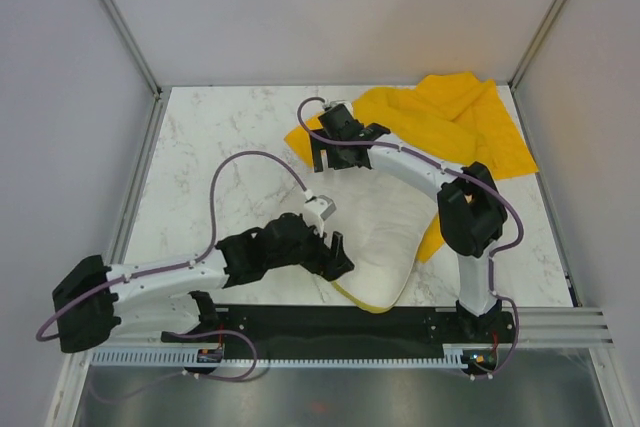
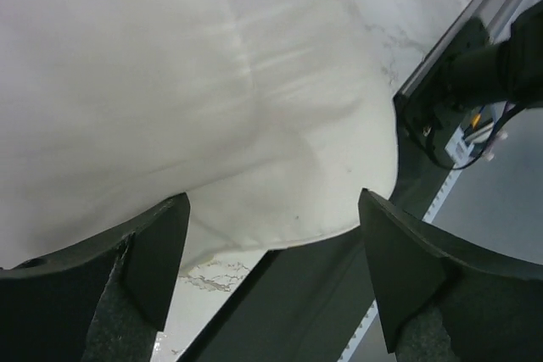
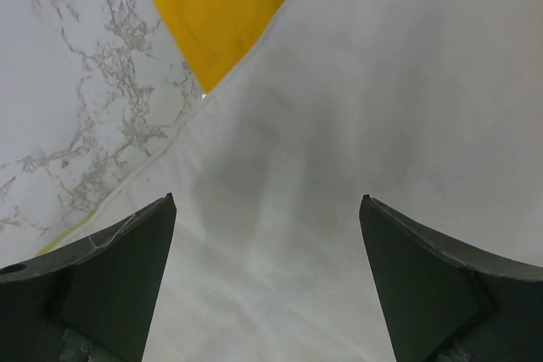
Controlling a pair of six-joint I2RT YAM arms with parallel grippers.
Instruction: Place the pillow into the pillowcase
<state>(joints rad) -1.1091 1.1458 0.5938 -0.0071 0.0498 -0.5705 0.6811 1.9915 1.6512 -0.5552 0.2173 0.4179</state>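
Observation:
The white pillow lies in the middle of the marble table, with its yellow edge band showing at the near corner. Behind it at the back right, the crumpled yellow pillowcase is partly tucked under the pillow's far end. My left gripper is open at the pillow's near left edge and holds nothing. In the left wrist view, the left gripper hangs over the pillow. My right gripper is open above the pillow's far end. The right wrist view shows this gripper over the pillow, beside the pillowcase.
A black base rail with both arm mounts runs along the near edge. The right arm arches over the pillow's right side. Grey walls and aluminium posts close in the table.

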